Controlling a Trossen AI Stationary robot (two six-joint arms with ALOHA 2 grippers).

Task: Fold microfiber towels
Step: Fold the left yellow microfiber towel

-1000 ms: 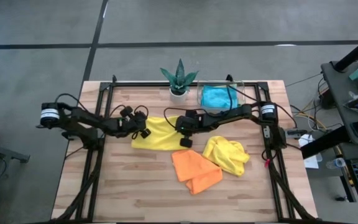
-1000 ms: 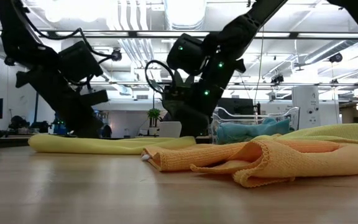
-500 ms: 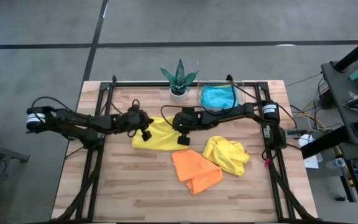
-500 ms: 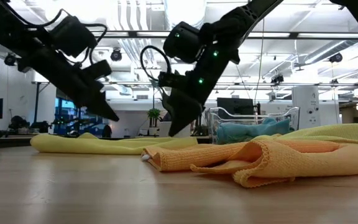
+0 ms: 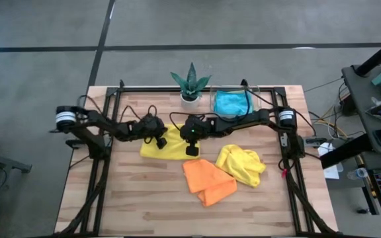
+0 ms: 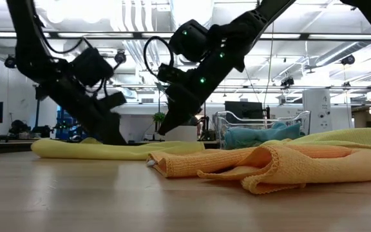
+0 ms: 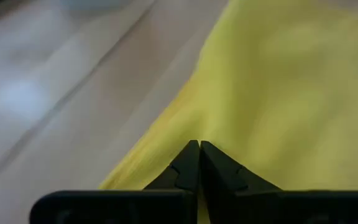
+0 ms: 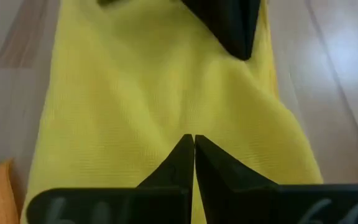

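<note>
- Yellow cloth (image 5: pixel 165 144), spread flat near the middle of the high view, lies on the wooden table (image 5: pixel 131 205) just below the potted plant (image 5: pixel 190 84).
- Left gripper (image 5: pixel 157 134) sits over the upper left part of that flat yellow cloth, its two dark fingers (image 7: pixel 188 163) pressed together to a point; the left wrist view shows the tips over yellow fabric, though whether they pinch any of it is hard to tell.
- Right gripper (image 5: pixel 191 147) is over the right edge of the same cloth, close beside the left one, its fingers (image 8: pixel 180 158) likewise pressed together above the fabric, with nothing visibly between them.
- In the low view both arms slant down toward the yellow cloth (image 6: pixel 102 149) at the left of the frame.
- Orange cloth (image 5: pixel 207 181) lies folded over itself just below and right of centre in the high view, touching the flat yellow one at its upper corner.
- A second yellow cloth (image 5: pixel 241 163), crumpled, lies right of centre, touching the orange one.
- Blue cloth (image 5: pixel 231 103) rests inside the clear tray (image 5: pixel 264 100) at the upper right of the table, beside the plant.
- No green cloth can be made out.
</note>
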